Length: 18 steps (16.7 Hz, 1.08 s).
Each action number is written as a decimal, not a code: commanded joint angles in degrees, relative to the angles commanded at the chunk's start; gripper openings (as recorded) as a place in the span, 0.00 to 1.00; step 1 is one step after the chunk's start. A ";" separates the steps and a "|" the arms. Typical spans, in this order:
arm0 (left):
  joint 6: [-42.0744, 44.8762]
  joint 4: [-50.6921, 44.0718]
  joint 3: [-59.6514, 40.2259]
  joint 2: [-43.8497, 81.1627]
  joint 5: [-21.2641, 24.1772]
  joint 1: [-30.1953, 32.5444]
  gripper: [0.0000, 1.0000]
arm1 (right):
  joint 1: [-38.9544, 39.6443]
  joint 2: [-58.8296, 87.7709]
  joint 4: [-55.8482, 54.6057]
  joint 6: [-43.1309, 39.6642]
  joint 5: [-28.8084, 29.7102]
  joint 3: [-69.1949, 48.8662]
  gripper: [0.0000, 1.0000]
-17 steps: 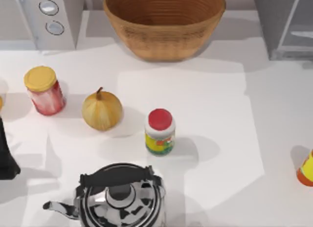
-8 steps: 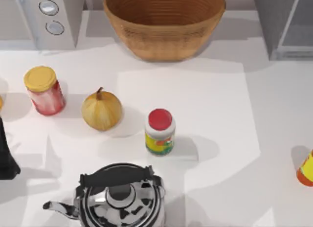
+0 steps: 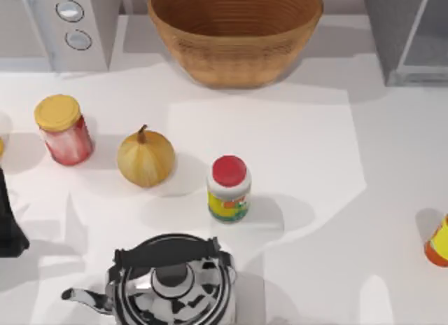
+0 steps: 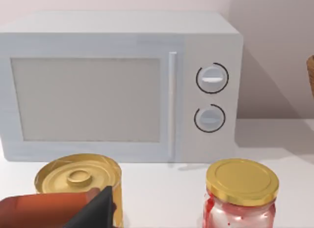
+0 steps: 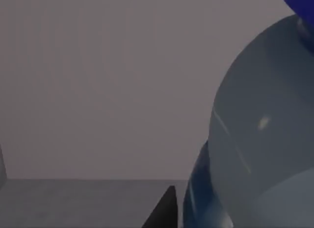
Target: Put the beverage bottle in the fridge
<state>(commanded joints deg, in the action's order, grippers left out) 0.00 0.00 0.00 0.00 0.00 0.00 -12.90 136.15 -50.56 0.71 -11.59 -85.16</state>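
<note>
Right gripper's point(image 5: 171, 208) grip state could not be told; the beverage bottle point(image 5: 255, 139) loomed just beside it, grey fridge point(image 5: 98, 90) wall beyond.

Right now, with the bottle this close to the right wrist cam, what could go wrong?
1. The beverage bottle sits right against the right wrist camera, before a plain grey wall with a grey floor below. Whether it stands on that floor cannot be told; a release now might tip it.
2. A dark finger lies close beside the bottle; pulling back could drag it over.
3. In the top view the fridge is only partly seen, so door clearance cannot be judged.
</note>
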 joint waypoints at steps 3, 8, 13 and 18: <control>0.00 0.00 0.00 0.00 0.00 0.00 1.00 | 0.00 0.00 0.00 0.00 0.00 0.00 0.01; 0.00 0.00 0.00 0.00 0.00 0.00 1.00 | 0.00 0.00 0.00 0.00 0.00 0.00 0.38; 0.00 0.00 0.00 0.00 0.00 0.00 1.00 | 0.00 0.00 0.00 0.00 0.00 0.00 0.76; 0.00 0.00 0.00 0.00 0.00 0.00 1.00 | 0.00 0.00 0.00 0.00 0.00 0.00 1.00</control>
<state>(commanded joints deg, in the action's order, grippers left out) 0.00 0.00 0.00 0.00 0.00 0.00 -12.90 136.15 -50.56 0.71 -11.59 -85.16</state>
